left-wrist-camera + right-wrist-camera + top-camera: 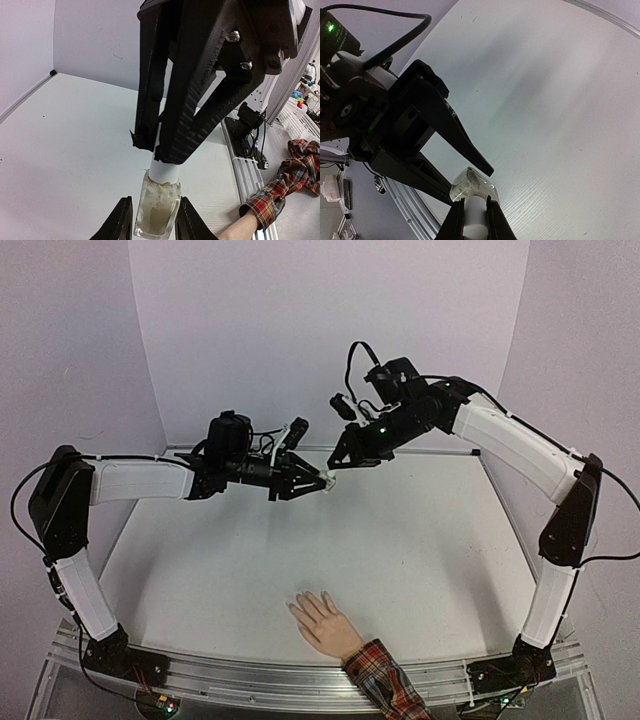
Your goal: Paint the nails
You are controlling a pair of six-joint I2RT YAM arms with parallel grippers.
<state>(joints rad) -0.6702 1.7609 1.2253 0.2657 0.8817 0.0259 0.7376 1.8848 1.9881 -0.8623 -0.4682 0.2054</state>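
Observation:
A small clear glass polish bottle [157, 210] with a white cap [165, 167] hangs in the air between both arms, above the back of the table. My left gripper [156, 220] is shut on the glass body. My right gripper [474, 210] is shut on the white cap [475, 222], above the bottle [472, 184]. In the top view the two grippers meet at the bottle [328, 480]. The mannequin hand [322, 622] lies palm down at the table's near edge, well away from both grippers. Its nails [300, 606] are too small to make out.
A red plaid sleeve cuff [385, 672] trails off the front edge over the metal rail [250, 680]. More plaid cloth [295, 170] lies beyond the rail. White walls close the table at the back and sides.

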